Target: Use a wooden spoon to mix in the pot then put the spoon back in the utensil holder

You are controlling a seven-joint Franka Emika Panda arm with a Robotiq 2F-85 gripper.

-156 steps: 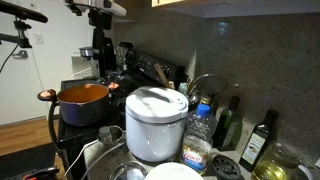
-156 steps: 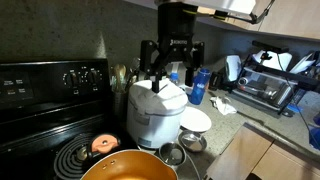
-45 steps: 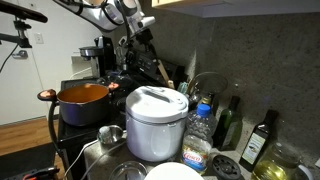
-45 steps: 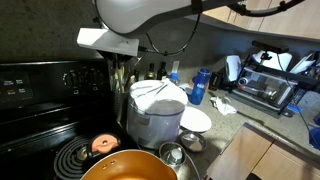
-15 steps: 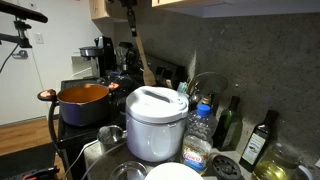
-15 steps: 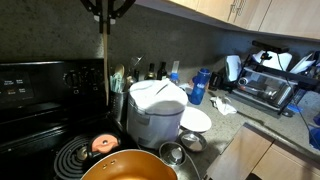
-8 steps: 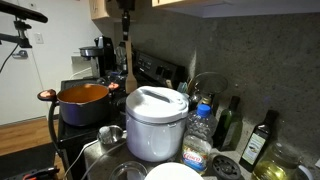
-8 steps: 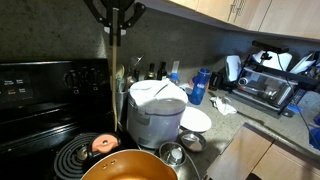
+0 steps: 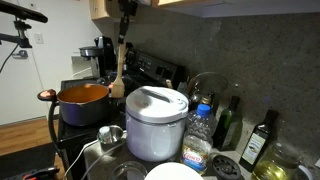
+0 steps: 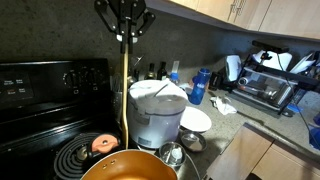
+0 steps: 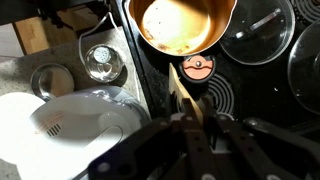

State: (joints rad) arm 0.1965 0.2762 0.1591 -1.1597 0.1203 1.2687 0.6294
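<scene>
A black stove (image 10: 30, 125) with coil burners carries the orange-red pot (image 9: 84, 103) on one burner. A small orange round handle of the pot sticks out over the coil just beside it. The speckled tabletop (image 10: 240, 125) next to the stove bears a white domed cooker (image 10: 158, 110), a small steel pot (image 10: 172, 154), a white bowl (image 10: 195, 120), a blue bottle (image 10: 201, 85) and a toaster oven (image 10: 270, 88).

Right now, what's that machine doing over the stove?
A robot arm's tool is shut on the top of a wooden spoon, which hangs straight down with its bowl end lowest. The spoon is in the air near the orange pot on the stove, beside the white cooker. Its tip is not in the pot yet, so no stirring is under way.
</scene>
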